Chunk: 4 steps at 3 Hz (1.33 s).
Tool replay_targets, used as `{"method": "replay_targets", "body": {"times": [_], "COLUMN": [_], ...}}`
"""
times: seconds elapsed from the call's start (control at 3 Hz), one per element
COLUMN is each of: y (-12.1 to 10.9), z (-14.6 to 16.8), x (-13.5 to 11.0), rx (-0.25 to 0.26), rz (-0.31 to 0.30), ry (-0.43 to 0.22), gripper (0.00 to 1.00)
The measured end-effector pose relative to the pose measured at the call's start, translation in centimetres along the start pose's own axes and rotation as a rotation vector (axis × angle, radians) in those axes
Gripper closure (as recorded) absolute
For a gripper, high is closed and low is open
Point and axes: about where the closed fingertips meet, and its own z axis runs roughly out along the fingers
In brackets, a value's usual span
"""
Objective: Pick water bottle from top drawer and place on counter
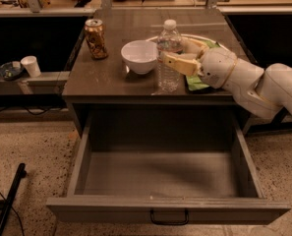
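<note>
The water bottle (168,77) stands upright on the desk (111,77), at upper centre of the frame; the pincer (174,54) reaches from its right and clasps its middle — we judge that release is next.

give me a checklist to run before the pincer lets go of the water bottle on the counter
1. Water bottle upright, base on the counter: ok.
2. Pincer over the counter, closed on the bottle at mid-height: ok.
3. Bottle's full weight resting on the counter, not hanging in the grip: cannot tell.
4. Bottle apart from the white bowl beside it: ok, close but not touching.
5. Bottle set back from the counter's front edge: ok, though near it.
6. Top drawer open below, nothing left inside: ok.
</note>
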Motion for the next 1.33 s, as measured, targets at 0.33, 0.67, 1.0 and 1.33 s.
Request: {"method": "replay_targets", "body": {"times": [0.33, 0.67, 1.0, 1.33], "y": [-0.4, -0.4, -0.4, -0.4], "z": [0.01, 0.01, 0.02, 0.02], "x": [-0.17, -0.17, -0.18, -0.18], "rx": [0.001, 0.001, 0.0, 0.0], "rz": [-0.029, -0.029, -0.029, -0.029], "ry": [0.001, 0.001, 0.001, 0.001], "gripper": [0.86, 0.62, 0.39, 0.16]}}
